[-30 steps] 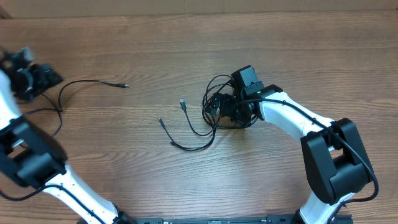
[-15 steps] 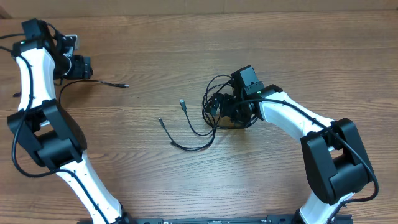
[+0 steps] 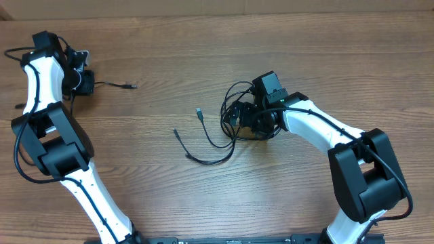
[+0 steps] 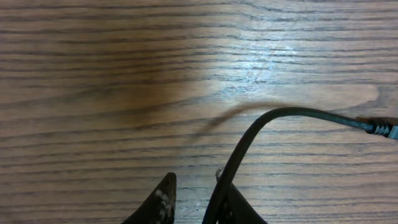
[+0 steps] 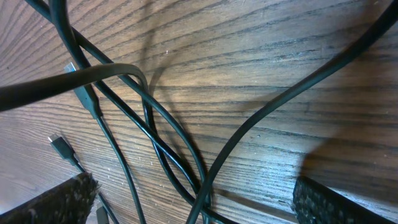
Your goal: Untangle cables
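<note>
The left gripper (image 4: 198, 190) sat at the table's (image 3: 325, 61) far left corner with its fingers drawn close about a single cable (image 4: 280, 112). A sliver of wood showed between one finger and the cord, so whether it was truly pinched could not be told. From the fingers the cable ran to the right, its long axis roughly along the table's back edge, and ended in a plug (image 4: 380, 128) that pointed toward the centre. It lay well apart from the tangle (image 3: 237, 112), which sat mid-table directly under the right gripper (image 5: 193, 190). That gripper's fingers stood wide apart, with several crossed strands lying on the wood between them and nothing gripped. Two loose ends trailed out of the knot toward the left arm's side, one tipped with a small connector (image 3: 199, 112). The right arm was plainly the nearer to the remaining knot, so the next pull likely fell to it, drawing away from those trailing ends.
</note>
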Robot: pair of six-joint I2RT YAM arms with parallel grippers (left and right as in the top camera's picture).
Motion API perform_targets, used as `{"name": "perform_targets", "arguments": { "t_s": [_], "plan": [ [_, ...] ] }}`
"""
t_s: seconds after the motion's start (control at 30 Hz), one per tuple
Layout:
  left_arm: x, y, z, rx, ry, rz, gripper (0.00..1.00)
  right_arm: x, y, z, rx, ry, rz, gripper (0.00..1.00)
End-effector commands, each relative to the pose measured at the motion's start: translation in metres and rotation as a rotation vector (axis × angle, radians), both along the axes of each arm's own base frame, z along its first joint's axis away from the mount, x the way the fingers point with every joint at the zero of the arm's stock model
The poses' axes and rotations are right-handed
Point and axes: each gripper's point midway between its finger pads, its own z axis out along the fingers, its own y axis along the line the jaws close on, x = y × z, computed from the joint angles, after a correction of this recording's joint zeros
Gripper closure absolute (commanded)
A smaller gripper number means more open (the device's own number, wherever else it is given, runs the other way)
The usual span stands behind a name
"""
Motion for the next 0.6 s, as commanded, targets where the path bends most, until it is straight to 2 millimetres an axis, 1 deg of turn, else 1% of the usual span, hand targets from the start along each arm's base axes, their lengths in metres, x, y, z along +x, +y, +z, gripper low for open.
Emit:
{"name": "perform_targets", "arguments": {
  "t_s": [0.0, 0.03, 0.13, 0.27, 0.3, 0.33, 0.37, 0.4, 0.43, 0.47, 0.5, 0.57],
  "plan": [
    [-0.007, 0.025, -0.003, 0.070, 0.024, 0.123, 0.82, 0.009, 0.001, 0.006, 0.002, -0.029, -0.003, 0.00],
    [-0.015, 0.044, -0.002, 0.124, 0.041, 0.242, 0.82, 0.009, 0.001, 0.006, 0.002, -0.029, -0.003, 0.00],
    [-0.032, 0.073, 0.000, 0.167, 0.055, 0.440, 0.84, 0.009, 0.001, 0.006, 0.002, -0.029, -0.003, 0.00],
    [-0.053, 0.099, -0.002, 0.118, 0.054, 0.627, 0.85, 0.009, 0.001, 0.006, 0.002, -0.029, -0.003, 0.00],
    [-0.056, 0.104, -0.002, 0.096, 0.049, 0.651, 0.85, 0.009, 0.001, 0.006, 0.002, -0.029, -0.003, 0.00],
    [-0.058, 0.107, -0.003, 0.067, 0.040, 0.666, 0.82, 0.009, 0.001, 0.006, 0.002, -0.029, -0.003, 0.00],
    [-0.057, 0.109, -0.003, 0.021, 0.021, 0.673, 0.70, 0.009, 0.001, 0.006, 0.002, -0.029, -0.003, 0.00],
    [-0.055, 0.110, -0.003, -0.016, 0.004, 0.674, 0.54, 0.009, 0.001, 0.006, 0.002, -0.029, -0.003, 0.00],
    [-0.054, 0.109, -0.002, -0.056, -0.013, 0.659, 0.32, 0.009, 0.001, 0.006, 0.002, -0.029, -0.003, 0.00],
    [-0.051, 0.107, -0.002, -0.087, -0.027, 0.627, 0.23, 0.009, 0.001, 0.006, 0.002, -0.029, -0.003, 0.00],
    [-0.049, 0.105, -0.001, -0.118, -0.044, 0.586, 0.18, 0.009, 0.001, 0.006, 0.002, -0.029, -0.003, 0.00],
    [-0.043, 0.099, 0.005, -0.194, -0.084, 0.537, 0.12, 0.009, 0.001, 0.006, 0.002, -0.029, -0.003, 0.00]
  ]
}}
